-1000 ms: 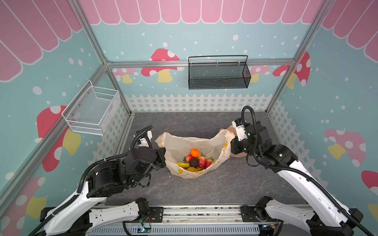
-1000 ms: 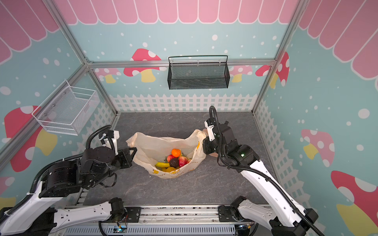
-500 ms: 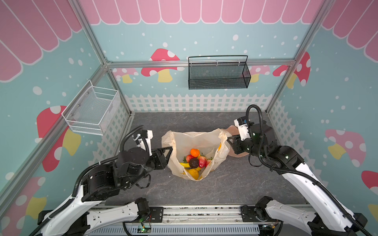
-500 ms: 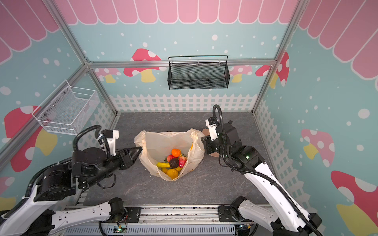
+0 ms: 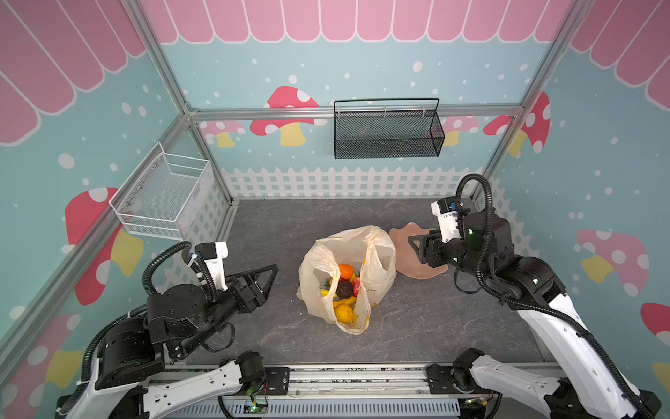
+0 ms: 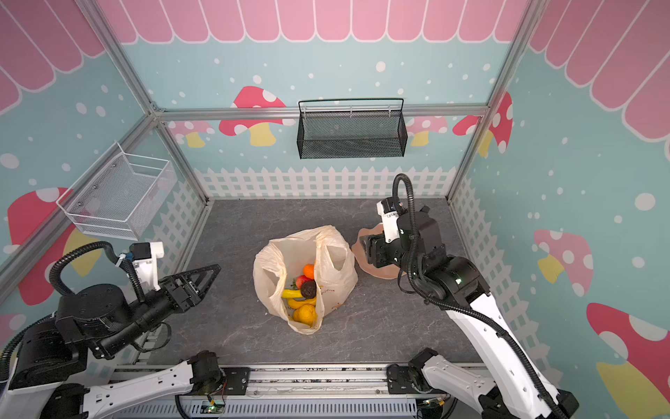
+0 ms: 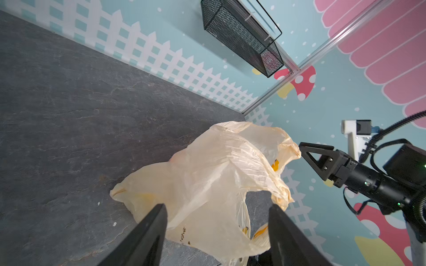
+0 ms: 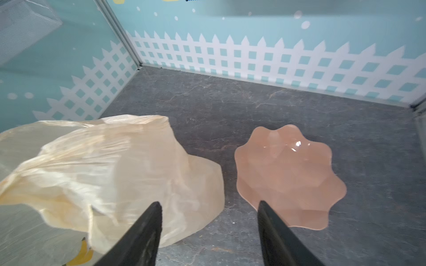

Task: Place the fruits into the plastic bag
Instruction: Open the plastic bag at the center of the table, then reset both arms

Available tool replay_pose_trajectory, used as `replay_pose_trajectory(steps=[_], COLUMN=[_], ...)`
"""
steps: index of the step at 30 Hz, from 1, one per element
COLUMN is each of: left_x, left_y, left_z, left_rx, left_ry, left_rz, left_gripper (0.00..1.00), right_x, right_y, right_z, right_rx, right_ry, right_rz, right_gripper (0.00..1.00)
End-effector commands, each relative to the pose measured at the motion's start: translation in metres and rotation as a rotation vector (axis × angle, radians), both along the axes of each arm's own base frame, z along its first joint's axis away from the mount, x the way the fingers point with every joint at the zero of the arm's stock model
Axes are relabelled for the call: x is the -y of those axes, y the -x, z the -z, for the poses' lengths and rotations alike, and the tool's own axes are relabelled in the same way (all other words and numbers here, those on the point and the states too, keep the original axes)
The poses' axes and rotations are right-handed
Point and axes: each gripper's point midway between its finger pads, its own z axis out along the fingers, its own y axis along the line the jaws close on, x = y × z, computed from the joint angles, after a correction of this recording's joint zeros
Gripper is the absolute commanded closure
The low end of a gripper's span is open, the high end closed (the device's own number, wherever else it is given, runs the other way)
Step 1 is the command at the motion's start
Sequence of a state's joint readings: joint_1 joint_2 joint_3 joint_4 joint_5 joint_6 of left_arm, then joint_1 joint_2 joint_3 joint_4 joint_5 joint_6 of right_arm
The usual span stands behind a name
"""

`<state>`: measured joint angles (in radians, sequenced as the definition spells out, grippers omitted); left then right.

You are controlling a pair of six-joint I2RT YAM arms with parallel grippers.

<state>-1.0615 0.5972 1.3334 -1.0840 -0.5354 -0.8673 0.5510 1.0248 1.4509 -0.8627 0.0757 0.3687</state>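
The left tool (image 7: 217, 205) and right tool (image 8: 209, 202) both stand wide open, empty, either side of the plastic bag (image 5: 377, 261) holding the fruits (image 5: 344, 288) on the bench (image 5: 435, 319)

Robot lab test cell, dressed up as a toy garden. Alu frame (image 5: 471, 108) holds printed panel walls (image 5: 380, 54) w/ cartoon mushrooms (image 5: 286, 99), white picket fence (image 5: 344, 181) and pink scalloped awning (image 5: 326, 18) up top. Grey stone-look tabletop (image 5: 435, 319) is the floor of the box. Two robot arms (image 5: 551, 326) w/ cable conduits (image 5: 486, 203) sit on a rail (image 5: 355, 381) behind left tool (image 5: 270, 277) and right tool (image 5: 413, 245). Black mesh basket (image 5: 388, 134) hangs on the wall opposite the rail, above both tools. White wire basket (image 5: 163, 196) hangs on the side wall beyond the left tool.
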Motion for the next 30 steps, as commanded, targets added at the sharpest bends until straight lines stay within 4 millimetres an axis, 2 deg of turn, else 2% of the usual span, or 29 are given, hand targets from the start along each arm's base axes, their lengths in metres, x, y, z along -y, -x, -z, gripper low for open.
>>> replay_pose_trajectory(steps=[1,2,4,7,11,13,14,17,19,20,22,26,28,30], left_x=[-0.007,-0.002,-0.001,-0.02,-0.041,-0.052,-0.054,-0.053,-0.07,-0.08,-0.105,-0.142,-0.151,-0.149], left_y=[-0.011,-0.015,-0.025,-0.04,-0.051,-0.054,-0.057,-0.072,-0.086,-0.092,-0.105,-0.118,-0.115,-0.115], left_z=[0.021,0.027,0.043,0.054,0.062,0.072,0.081,0.125,0.152,0.157,0.162,0.168,0.174,0.18], left_rx=[-0.03,-0.043,-0.079,-0.11,-0.092,-0.11,-0.143,-0.308,-0.398,-0.404,-0.364,-0.202,-0.106,0.008], left_ry=[-0.133,-0.193,-0.339,-0.481,-0.401,-0.368,-0.366,-0.383,-0.417,-0.452,-0.546,-0.574,-0.599,-0.614], left_rz=[-0.085,-0.085,-0.125,-0.279,-0.362,-0.391,-0.393,-0.353,-0.41,-0.445,-0.551,-0.709,-0.758,-0.747], left_gripper=[0.22,0.2,0.15,0.03,0.01,0.01,0.01,0.01,0.01,0.01,0.01,0.01,0.01,0.01], right_x=[0.024,0.029,0.04,0.051,0.06,0.07,0.075,0.098,0.122,0.134,0.161,0.187,0.195,0.195], right_y=[-0.005,-0.009,-0.017,-0.034,-0.055,-0.066,-0.07,-0.083,-0.092,-0.096,-0.104,-0.117,-0.114,-0.108], right_z=[0.0,0.0,0.003,0.014,0.025,0.035,0.039,0.054,0.071,0.079,0.1,0.143,0.159,0.164], right_rx=[-0.004,-0.002,0.0,-0.02,-0.031,-0.044,-0.046,-0.03,-0.026,-0.024,-0.034,0.004,0.072,0.194], right_ry=[0.072,0.082,0.103,0.104,0.082,0.087,0.092,0.11,0.123,0.119,0.1,0.035,0.031,0.03], right_rz=[0.077,0.095,0.128,0.151,0.175,0.202,0.216,0.275,0.335,0.362,0.434,0.517,0.554,0.556], right_gripper=[0.09,0.0,0.0,0.01,0.03,0.02,0.03,0.03,0.03,0.03,0.03,0.03,0.03,0.03])
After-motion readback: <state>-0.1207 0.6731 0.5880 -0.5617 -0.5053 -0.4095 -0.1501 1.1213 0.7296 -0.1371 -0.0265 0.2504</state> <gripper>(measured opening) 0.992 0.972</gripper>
